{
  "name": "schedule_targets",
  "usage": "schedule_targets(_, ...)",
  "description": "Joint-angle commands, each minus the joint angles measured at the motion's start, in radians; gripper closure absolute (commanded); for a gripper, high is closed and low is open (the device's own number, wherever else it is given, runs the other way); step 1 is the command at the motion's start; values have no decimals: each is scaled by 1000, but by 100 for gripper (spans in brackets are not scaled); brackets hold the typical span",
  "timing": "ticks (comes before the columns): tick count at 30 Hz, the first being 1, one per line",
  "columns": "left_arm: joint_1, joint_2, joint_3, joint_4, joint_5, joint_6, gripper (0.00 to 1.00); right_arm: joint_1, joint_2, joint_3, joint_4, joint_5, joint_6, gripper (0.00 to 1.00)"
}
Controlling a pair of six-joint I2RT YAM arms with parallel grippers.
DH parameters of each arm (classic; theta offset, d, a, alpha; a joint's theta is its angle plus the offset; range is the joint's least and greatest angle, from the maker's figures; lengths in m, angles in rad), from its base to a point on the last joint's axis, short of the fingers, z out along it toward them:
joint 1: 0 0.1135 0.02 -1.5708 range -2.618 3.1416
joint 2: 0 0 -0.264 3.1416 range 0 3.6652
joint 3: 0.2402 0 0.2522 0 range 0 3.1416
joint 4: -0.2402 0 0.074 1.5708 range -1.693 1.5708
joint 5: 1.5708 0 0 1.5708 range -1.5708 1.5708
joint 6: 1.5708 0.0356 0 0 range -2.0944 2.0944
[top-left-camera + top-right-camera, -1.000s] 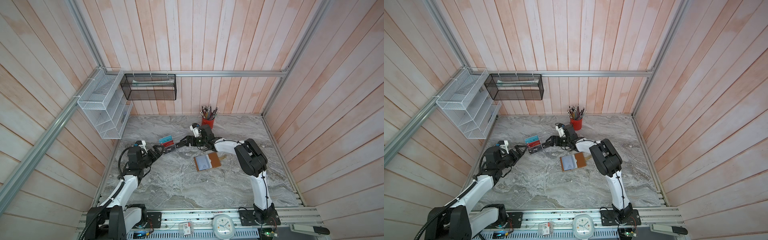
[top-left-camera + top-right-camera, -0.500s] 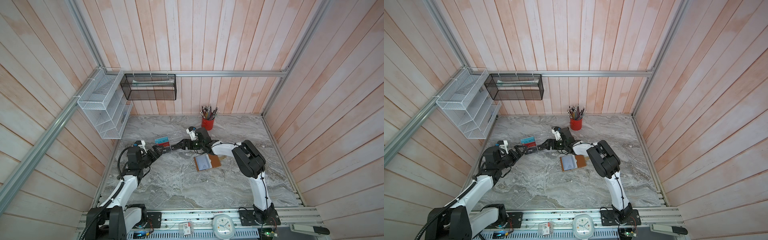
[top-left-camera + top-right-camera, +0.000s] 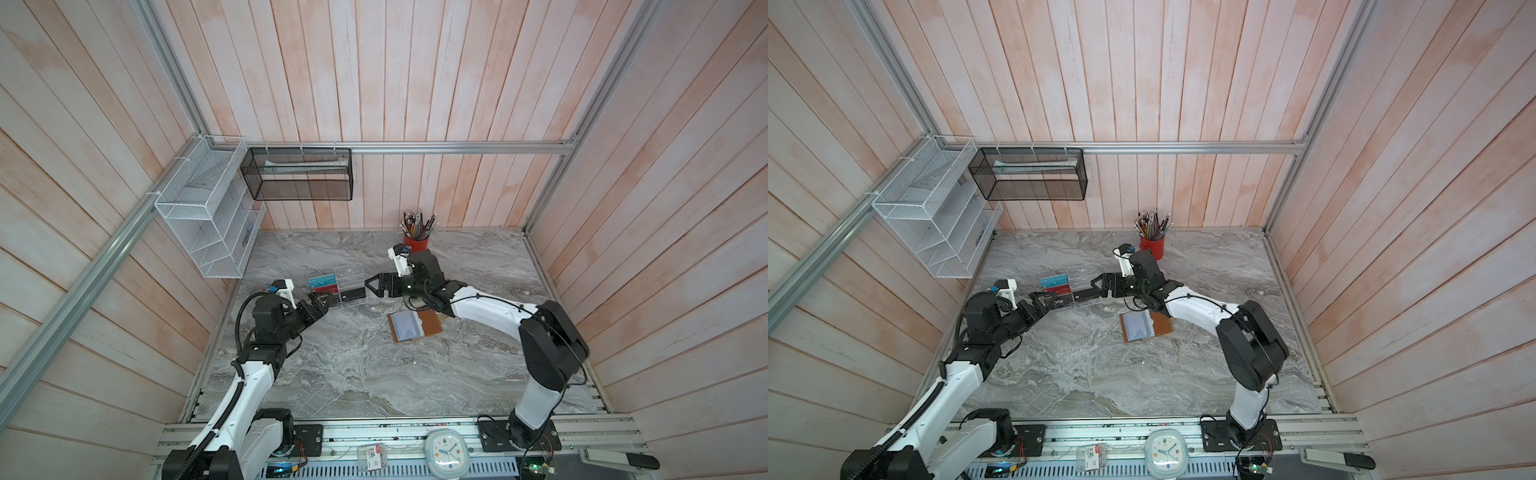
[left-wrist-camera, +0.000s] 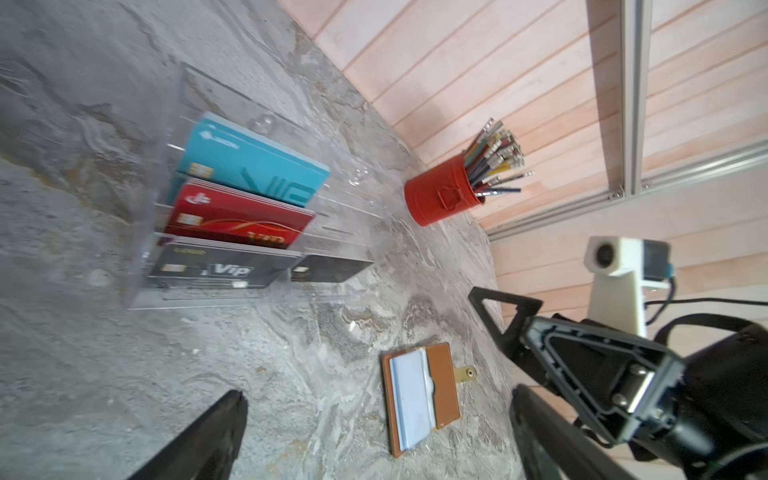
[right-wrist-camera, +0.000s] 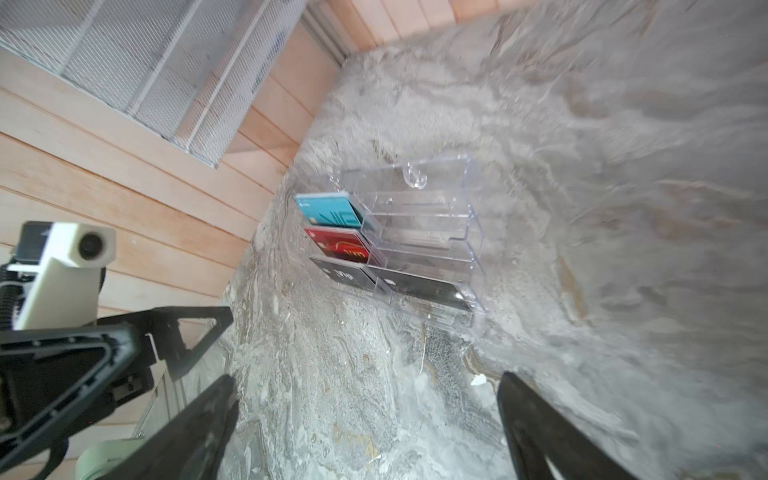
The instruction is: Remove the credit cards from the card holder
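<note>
Wallet (image 3: pixel 415 327) lying open, light, likely sliding; any card in sleeve (image 4: pixel 409 399) thin, stiff, slick: pinching edge at notch. Left gripper (image 3: pixel 324 300), right gripper (image 3: pixel 371 287) gaping empty, right nearer wallet.

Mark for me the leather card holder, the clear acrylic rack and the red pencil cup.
card holder (image 4: pixel 415 399), left wrist view, on its pale plastic sleeve.
clear acrylic rack (image 5: pixel 419 224), right wrist view, on an empty clear tier.
red pencil cup (image 4: pixel 440 195), left wrist view, on its red side wall.
</note>
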Motion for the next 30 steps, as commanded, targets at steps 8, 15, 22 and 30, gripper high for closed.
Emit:
schedule_targets(8,-298,96,40,181,-52,-133,0,-163,-286,-446,12,-59,13,2)
schedule_targets(15,-446,258,97,247,-94,-159,0,-229,-280,-558,78,-166,2,2)
schedule_targets(22,-507,400,140,298,-103,-178,0,-277,-234,-593,141,-221,12,2)
schedule_targets(30,-516,518,200,344,-82,-239,0,-311,-153,-717,327,-294,97,2)
